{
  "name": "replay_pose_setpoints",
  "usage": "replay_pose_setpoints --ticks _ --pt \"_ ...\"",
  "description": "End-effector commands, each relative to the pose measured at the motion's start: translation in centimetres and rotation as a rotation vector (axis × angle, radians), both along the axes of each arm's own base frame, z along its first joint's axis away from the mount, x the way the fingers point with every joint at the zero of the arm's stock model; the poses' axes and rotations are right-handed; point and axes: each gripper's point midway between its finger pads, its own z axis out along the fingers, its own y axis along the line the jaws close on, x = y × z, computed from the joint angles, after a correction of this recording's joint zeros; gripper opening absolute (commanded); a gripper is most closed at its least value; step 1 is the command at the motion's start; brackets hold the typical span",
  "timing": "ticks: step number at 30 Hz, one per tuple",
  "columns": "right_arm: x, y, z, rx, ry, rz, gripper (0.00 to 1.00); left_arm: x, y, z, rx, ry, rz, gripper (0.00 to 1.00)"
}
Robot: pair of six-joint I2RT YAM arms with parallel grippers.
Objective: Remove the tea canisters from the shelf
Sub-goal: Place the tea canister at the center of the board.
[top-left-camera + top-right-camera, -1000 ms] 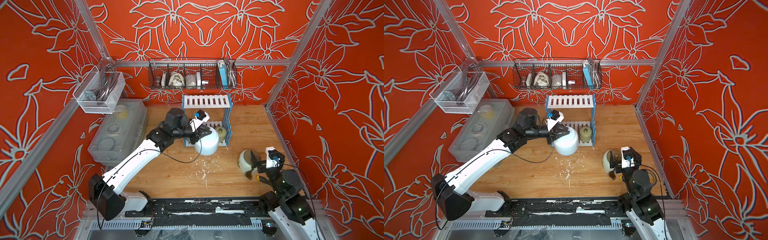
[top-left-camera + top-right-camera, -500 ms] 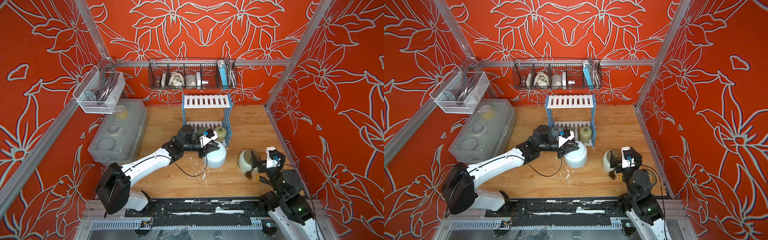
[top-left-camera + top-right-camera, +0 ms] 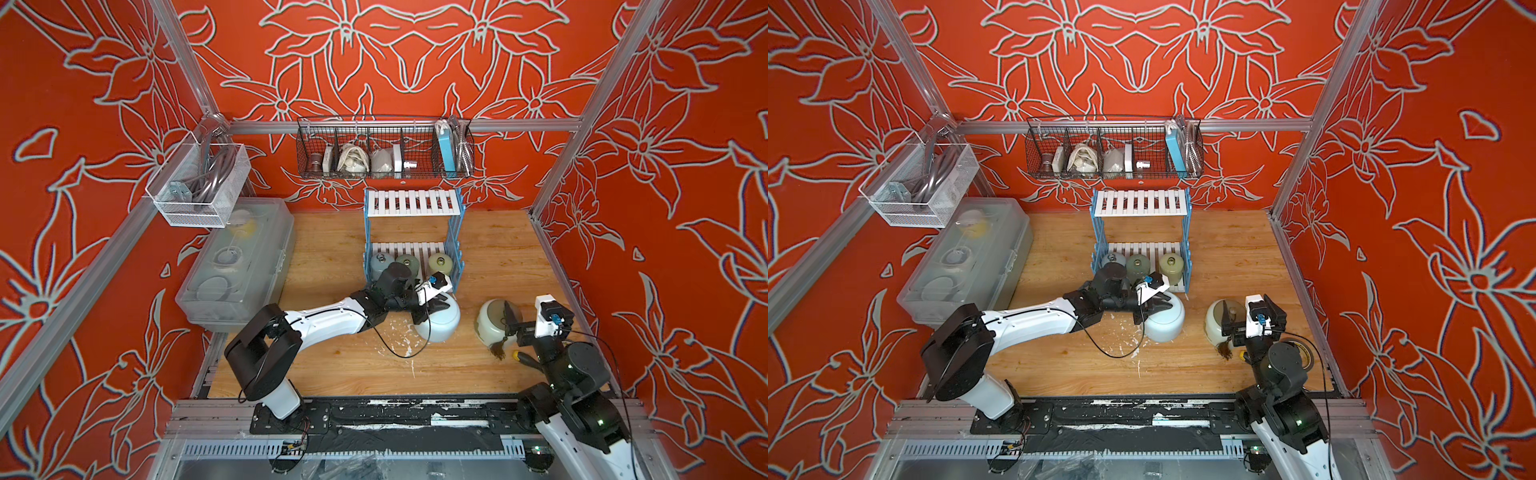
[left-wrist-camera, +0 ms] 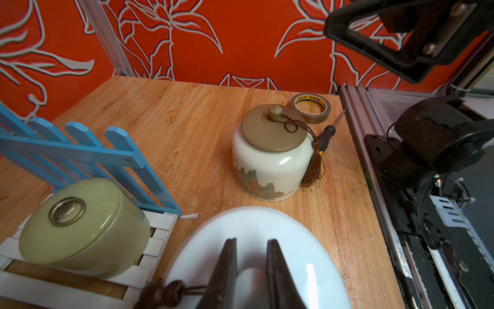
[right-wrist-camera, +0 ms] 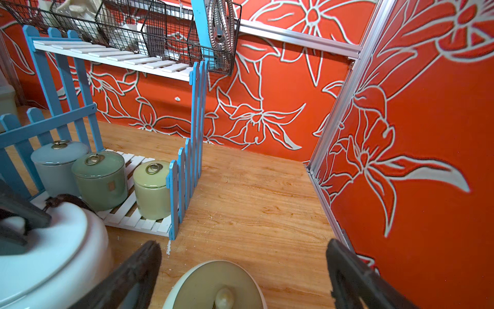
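Clamping the knob of the large pale-blue canister (image 3: 444, 325), the left gripper (image 4: 250, 244) has its fingers nearly together. This canister is being lowered over the table (image 3: 332, 365) just in front of the shelf (image 3: 413, 203). The right gripper (image 5: 242, 250) is spread fully, straddling the lid of the cream canister (image 3: 491, 322) without contact. Three small canisters (image 5: 101, 174) stand on the lower tier.

Orange walls (image 3: 415, 62) bear white lily outlines; the shelf (image 3: 413, 203) is blue-sided, white-slatted.
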Motion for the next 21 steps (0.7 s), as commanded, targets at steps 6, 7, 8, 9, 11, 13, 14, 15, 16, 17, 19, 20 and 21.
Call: replay_pose_setpoints --ticks 6,7,8,9,11,13,14,15,16,17,19,20,21 --pt "0.0 -0.4 0.1 0.002 -0.017 -0.023 0.99 0.7 -3.1 4.9 -0.172 -0.168 0.01 0.0" --pt "0.0 -0.4 0.2 0.002 -0.017 -0.021 0.99 0.7 -3.4 4.8 -0.175 -0.167 0.014 0.0" --pt "0.0 -0.4 0.2 0.003 -0.018 -0.019 0.99 0.7 -3.7 4.5 -0.172 -0.169 0.014 0.0" --pt "-0.1 -0.4 0.3 0.004 -0.022 -0.02 0.99 0.6 -3.9 4.2 -0.165 -0.177 0.014 0.0" --pt "-0.1 -0.5 0.3 0.004 -0.021 -0.024 0.99 0.6 -4.5 3.9 -0.155 -0.188 0.025 0.0" --pt "0.0 -0.5 0.2 0.003 -0.02 -0.025 0.99 1.0 -4.8 3.7 -0.153 -0.179 0.043 0.0" --pt "0.0 -0.5 0.3 0.004 -0.021 -0.024 0.99 1.2 -4.9 3.7 -0.154 -0.178 0.05 0.0" --pt "-0.1 -0.5 0.2 0.005 -0.021 -0.024 0.99 1.3 -5.1 3.5 -0.152 -0.177 0.053 0.0" --pt "-0.1 -0.5 0.3 0.005 -0.022 -0.024 0.99 1.3 -5.2 3.4 -0.15 -0.179 0.054 0.0" --pt "-0.1 -0.5 0.3 0.004 -0.022 -0.025 0.99 1.3 -5.4 3.2 -0.147 -0.178 0.056 0.0" --pt "-0.1 -0.6 0.3 0.006 -0.023 -0.029 0.99 1.3 -5.6 3.2 -0.149 -0.169 0.07 0.0" --pt "-0.1 -0.6 0.3 0.005 -0.023 -0.028 0.99 1.2 -5.6 3.1 -0.149 -0.164 0.071 0.0" --pt "-0.1 -0.6 0.3 0.006 -0.023 -0.027 0.99 1.1 -5.7 3.0 -0.149 -0.163 0.068 0.0"
